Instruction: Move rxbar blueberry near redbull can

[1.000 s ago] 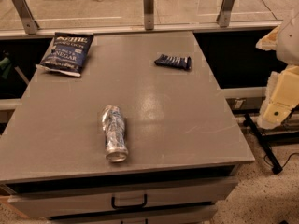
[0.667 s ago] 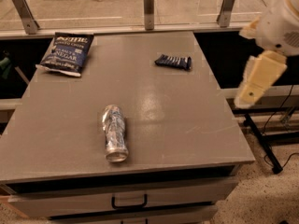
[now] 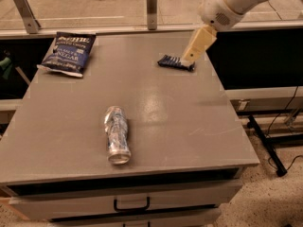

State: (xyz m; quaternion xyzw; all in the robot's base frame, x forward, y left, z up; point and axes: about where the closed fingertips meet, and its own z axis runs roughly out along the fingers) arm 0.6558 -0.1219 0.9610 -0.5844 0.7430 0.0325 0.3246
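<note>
The rxbar blueberry [image 3: 173, 62], a small dark navy wrapper, lies flat at the far right of the grey table [image 3: 170, 122]. The redbull can [image 3: 116, 134], silver and blue, lies on its side near the table's front, its shiny end toward me. My gripper [image 3: 190, 58] reaches in from the upper right and hangs right over the bar's right end, covering part of it.
A larger blue chip bag [image 3: 68, 52] lies at the table's far left corner. A glass rail with metal posts [image 3: 151, 1] runs behind the table. A drawer with a handle [image 3: 130, 205] sits under the front edge. Cables lie on the floor at the right [image 3: 274, 141].
My arm has swung in from the right side of the table, up and left, until the gripper is over the bar's right end. The bar, can and bag have not moved.
</note>
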